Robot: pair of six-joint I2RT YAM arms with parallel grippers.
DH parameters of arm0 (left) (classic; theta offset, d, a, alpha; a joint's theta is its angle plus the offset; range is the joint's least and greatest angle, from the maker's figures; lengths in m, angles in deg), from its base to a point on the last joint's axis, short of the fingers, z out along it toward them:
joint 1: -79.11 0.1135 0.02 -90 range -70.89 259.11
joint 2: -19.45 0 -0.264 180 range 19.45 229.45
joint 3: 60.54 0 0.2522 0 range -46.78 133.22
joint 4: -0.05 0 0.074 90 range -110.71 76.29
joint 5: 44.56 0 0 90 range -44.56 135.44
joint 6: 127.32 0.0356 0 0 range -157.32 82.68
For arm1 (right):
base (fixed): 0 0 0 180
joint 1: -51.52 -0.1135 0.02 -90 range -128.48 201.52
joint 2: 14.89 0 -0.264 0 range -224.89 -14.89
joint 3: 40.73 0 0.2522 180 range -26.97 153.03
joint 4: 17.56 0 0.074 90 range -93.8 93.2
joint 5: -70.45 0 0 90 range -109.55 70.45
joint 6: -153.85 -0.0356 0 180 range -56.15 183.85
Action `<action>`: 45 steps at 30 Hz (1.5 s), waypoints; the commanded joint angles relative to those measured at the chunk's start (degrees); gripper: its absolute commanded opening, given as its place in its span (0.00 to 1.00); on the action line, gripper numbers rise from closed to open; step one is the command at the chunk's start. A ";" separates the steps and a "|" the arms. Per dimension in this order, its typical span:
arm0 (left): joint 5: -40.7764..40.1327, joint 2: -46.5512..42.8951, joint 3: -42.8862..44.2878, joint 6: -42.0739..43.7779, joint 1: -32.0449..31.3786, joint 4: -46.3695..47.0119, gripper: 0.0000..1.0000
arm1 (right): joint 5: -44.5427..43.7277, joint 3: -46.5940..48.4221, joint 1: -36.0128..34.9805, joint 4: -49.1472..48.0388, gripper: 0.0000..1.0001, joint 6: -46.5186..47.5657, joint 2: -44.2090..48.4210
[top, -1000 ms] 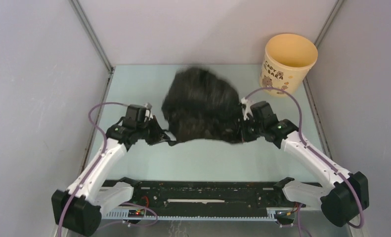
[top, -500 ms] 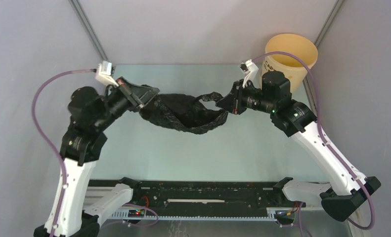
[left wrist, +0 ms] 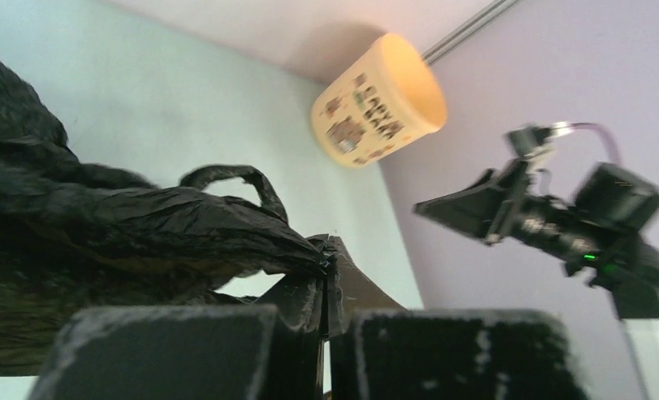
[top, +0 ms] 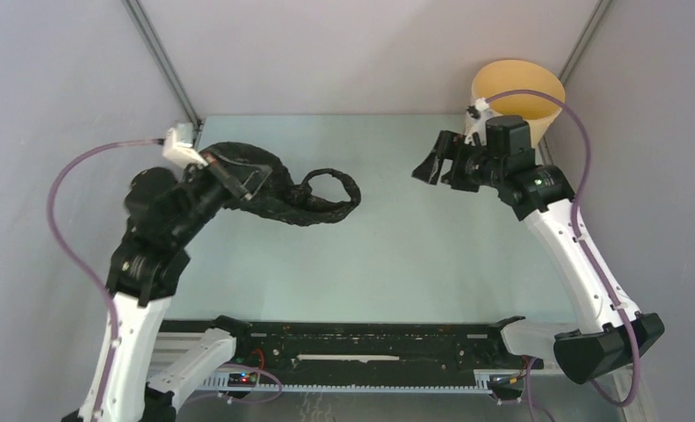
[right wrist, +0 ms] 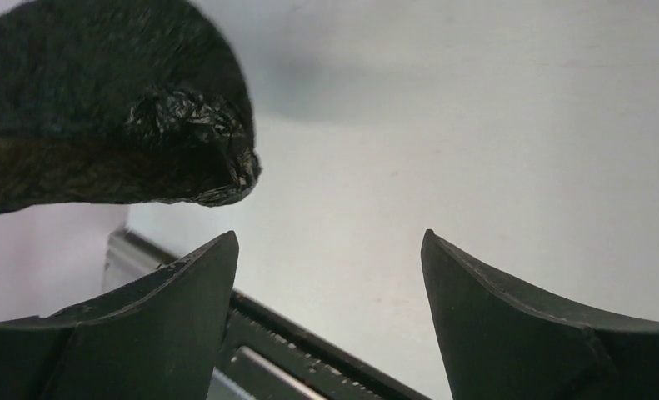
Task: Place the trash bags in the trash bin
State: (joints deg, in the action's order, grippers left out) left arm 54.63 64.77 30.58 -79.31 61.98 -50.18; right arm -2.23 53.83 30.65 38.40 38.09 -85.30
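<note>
The black crinkled trash bag [top: 304, 200] hangs above the table on the left, one loop handle [top: 335, 185] dangling free toward the middle. My left gripper [top: 245, 179] is shut on the bag's edge; in the left wrist view the film [left wrist: 117, 225] is pinched between the left gripper's closed tips [left wrist: 330, 271]. My right gripper [top: 433, 169] stands open and empty, raised in front of the trash bin [top: 537, 92], a pale yellow bucket at the back right. In the right wrist view the right gripper [right wrist: 326, 242] gapes wide, with the bag [right wrist: 101, 125] apart from it at upper left.
The bin [left wrist: 380, 100] stands in the far right corner against grey walls. A metal frame post [top: 163, 66] rises at the back left. The black rail [top: 361, 343] runs along the table's near edge between the arm bases.
My right gripper has opened, let go of the bag and drawn back toward the bin. The bag has swung left and now hangs from the left gripper alone.
</note>
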 commanded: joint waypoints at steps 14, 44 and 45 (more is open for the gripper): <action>4.92 15.18 5.20 13.19 -1.82 -8.88 0.00 | -31.57 34.52 13.22 11.09 0.87 19.90 -27.35; -24.35 15.46 12.33 33.50 -14.25 -12.26 0.00 | -27.91 46.82 15.61 8.42 0.24 32.34 -49.06; -23.63 16.31 13.25 33.40 -14.30 -12.16 0.00 | -27.06 46.90 15.26 9.29 0.20 31.16 -48.72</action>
State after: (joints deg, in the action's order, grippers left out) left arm 29.27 78.23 39.24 -45.87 48.10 -64.14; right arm -30.95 101.89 47.13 44.60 72.26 -136.69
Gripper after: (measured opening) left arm 0.006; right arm 0.264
